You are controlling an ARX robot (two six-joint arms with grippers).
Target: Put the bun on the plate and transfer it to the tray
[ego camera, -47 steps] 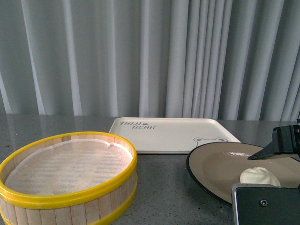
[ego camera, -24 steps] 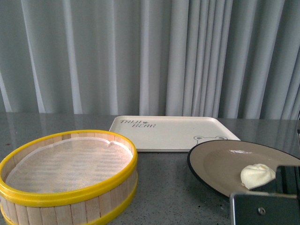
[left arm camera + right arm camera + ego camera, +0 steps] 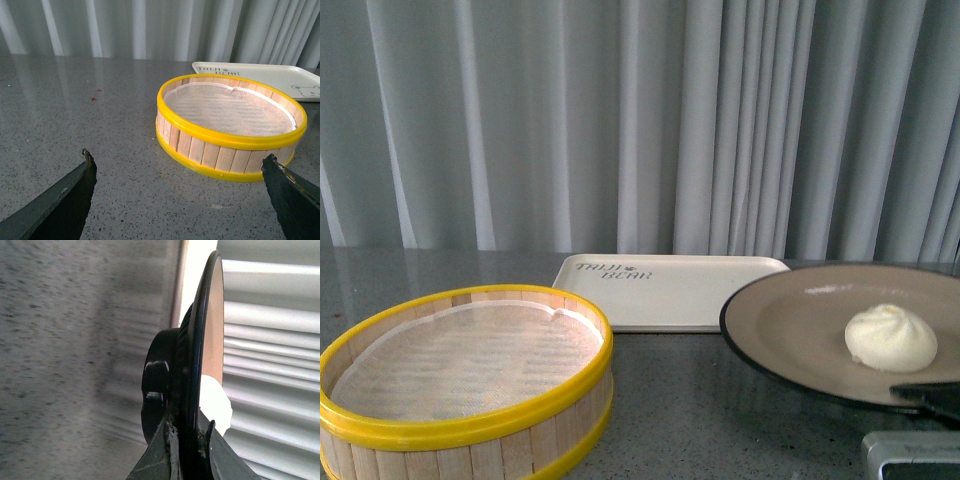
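The cream-white bun point(image 3: 891, 337) sits on the grey-beige plate point(image 3: 790, 325), which is lifted above the table at the right. My right gripper point(image 3: 190, 432) is shut on the plate's black rim point(image 3: 192, 365); the bun point(image 3: 216, 405) shows beside the jaws, and one dark finger point(image 3: 930, 395) shows at the plate's near edge. The cream tray point(image 3: 665, 288) with bear lettering lies behind, partly covered by the plate. My left gripper point(image 3: 180, 165) is open and empty, low over the table in front of the steamer basket point(image 3: 230, 125).
The yellow-rimmed wooden steamer basket point(image 3: 470, 375) stands at the front left, with only a white liner in it. Grey curtains point(image 3: 640, 120) close off the back. The tray's corner also shows in the left wrist view point(image 3: 260, 75).
The plate with the bun has risen off the table and now covers the tray's right corner. The right gripper has risen with the plate in the front view.
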